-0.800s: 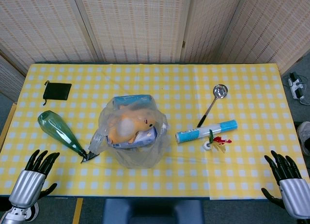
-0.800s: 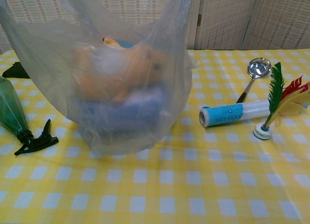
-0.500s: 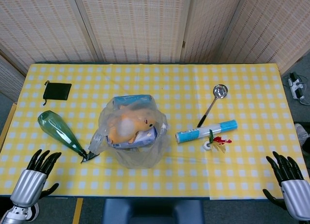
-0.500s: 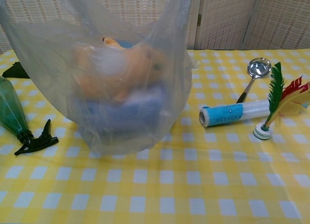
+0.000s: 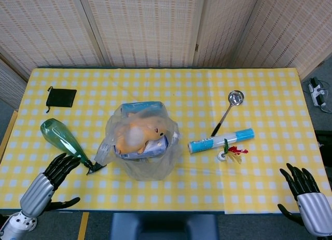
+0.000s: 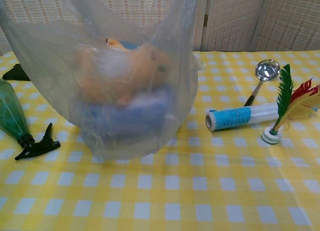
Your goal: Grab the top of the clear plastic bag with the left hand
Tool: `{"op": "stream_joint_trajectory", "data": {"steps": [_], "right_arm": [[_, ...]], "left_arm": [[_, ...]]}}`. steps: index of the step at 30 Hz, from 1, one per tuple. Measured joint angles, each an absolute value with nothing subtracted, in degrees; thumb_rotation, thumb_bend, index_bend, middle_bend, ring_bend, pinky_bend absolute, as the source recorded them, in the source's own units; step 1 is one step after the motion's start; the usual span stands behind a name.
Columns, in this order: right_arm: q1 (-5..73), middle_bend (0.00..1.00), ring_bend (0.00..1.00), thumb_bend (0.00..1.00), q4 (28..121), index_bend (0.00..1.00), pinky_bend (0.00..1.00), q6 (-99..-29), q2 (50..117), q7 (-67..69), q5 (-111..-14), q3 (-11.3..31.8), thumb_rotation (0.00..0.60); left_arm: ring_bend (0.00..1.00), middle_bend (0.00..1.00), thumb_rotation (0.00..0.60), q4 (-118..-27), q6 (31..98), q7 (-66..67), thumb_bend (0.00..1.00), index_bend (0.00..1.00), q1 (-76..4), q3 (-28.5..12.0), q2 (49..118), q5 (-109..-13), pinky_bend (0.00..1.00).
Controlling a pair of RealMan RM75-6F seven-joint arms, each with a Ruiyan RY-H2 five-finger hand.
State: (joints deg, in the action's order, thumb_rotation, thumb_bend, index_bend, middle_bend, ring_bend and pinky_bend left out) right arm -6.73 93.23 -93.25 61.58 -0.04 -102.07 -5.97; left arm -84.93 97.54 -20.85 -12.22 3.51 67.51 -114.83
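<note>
Woven screens close off the back of the scene, and a yellow-and-white checked tablecloth [image 5: 259, 94] covers the table.

At the near left corner the left hand [image 5: 52, 177] hovers over the table edge, empty, fingers spread wide and reaching toward the green spray bottle [image 5: 63, 140], whose black trigger head lies just beside the bag. Farther back on the left lies a small black pouch [image 5: 60, 97].

Left of centre sits the clear plastic bag [image 5: 141, 141], holding an orange plush toy [image 5: 139, 132] on top of a blue-and-white box [image 5: 150, 147]. To take its top well, I judge the left hand should rise over the spray bottle rather than sweep across it, come in above the bag's upper edge on the near left, and close only on loose film, clear of the toy; a low or sideways reach risks knocking the bottle or shoving the bag.

Right of the bag lie a steel ladle [image 5: 228, 109], a clear roll with a blue label [image 5: 220, 140] and a feathered shuttlecock [image 5: 231, 151]. At the near right corner the right hand [image 5: 303, 190] is empty too, fingers apart, well away from everything.

From the chest camera, both hands are out of sight and the bag's top is cut off by the frame. Where the film's rim actually opens is hard to make out in either picture.
</note>
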Motion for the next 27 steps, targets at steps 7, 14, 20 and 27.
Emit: {"op": "stream_joint_trajectory", "data": {"steps": [7, 14, 20, 27], "right_arm": [[-7.0, 0.00, 0.00, 0.24, 93.5, 0.00, 0.00, -93.9, 62.1, -2.4, -100.9, -5.4, 0.600], [-7.0, 0.00, 0.00, 0.24, 93.8, 0.00, 0.00, -93.5, 61.6, -1.0, -100.7, -5.6, 0.600], [-7.3, 0.00, 0.00, 0.24, 93.9, 0.00, 0.00, -93.9, 62.2, -2.7, -99.0, -4.8, 0.600], [-7.1, 0.00, 0.00, 0.24, 94.1, 0.00, 0.00, -93.3, 62.0, -2.1, -99.0, -5.1, 0.600]], "left_arm": [[0.08, 0.12, 0.569, -87.9, 94.8, -23.2, 0.09, 0.03, -16.0, 1.4, 66.2, -112.4, 0.05], [0.08, 0.12, 0.542, -88.6, 90.3, -24.6, 0.07, 0.04, -20.3, -0.2, 66.2, -110.2, 0.04], [0.08, 0.12, 0.538, -88.6, 88.6, -25.6, 0.07, 0.05, -22.1, -0.1, 66.3, -109.5, 0.05], [0.09, 0.12, 0.541, -88.9, 87.0, -23.4, 0.07, 0.05, -24.1, 0.0, 67.5, -110.6, 0.06]]}}
